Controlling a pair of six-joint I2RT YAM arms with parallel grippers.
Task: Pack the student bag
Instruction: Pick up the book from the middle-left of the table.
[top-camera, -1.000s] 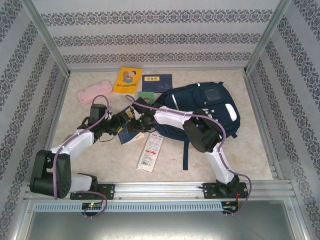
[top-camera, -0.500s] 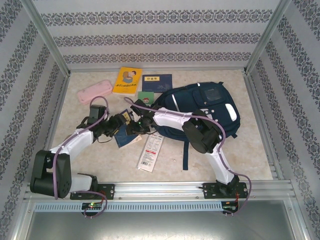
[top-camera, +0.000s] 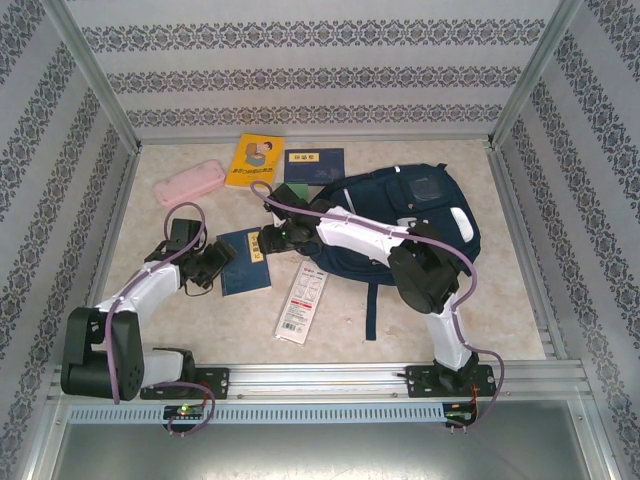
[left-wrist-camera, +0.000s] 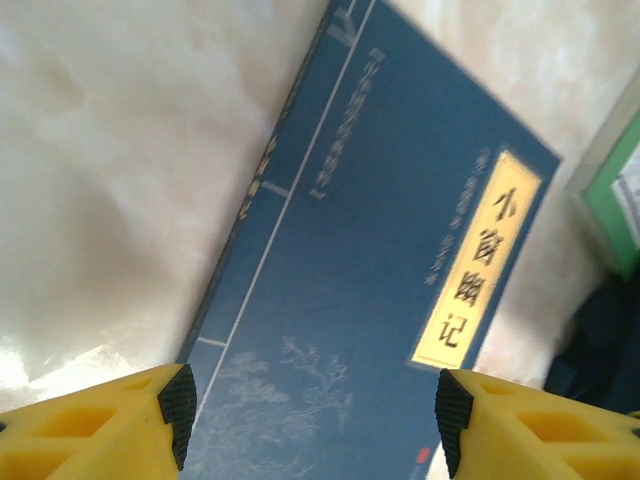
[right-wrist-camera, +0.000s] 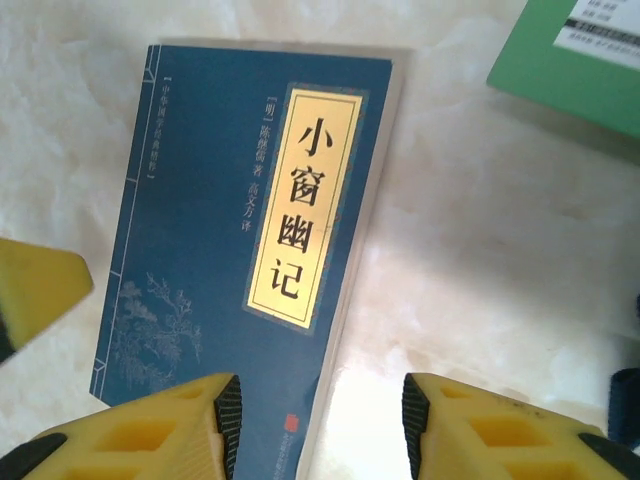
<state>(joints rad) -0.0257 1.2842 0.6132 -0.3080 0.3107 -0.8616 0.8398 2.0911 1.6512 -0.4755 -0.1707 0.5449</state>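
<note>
left hand (left-wrist-camera: 315, 412) gaping, empty, above blue book (left-wrist-camera: 380, 280) | right hand (right-wrist-camera: 320, 420) parted, empty | student bag (top-camera: 425, 205) near, right of right hand

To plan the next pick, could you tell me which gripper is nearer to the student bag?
Right. The right gripper hovers over the blue book, on the side facing the student bag; the left gripper is at the book's opposite side, farther away.
</note>
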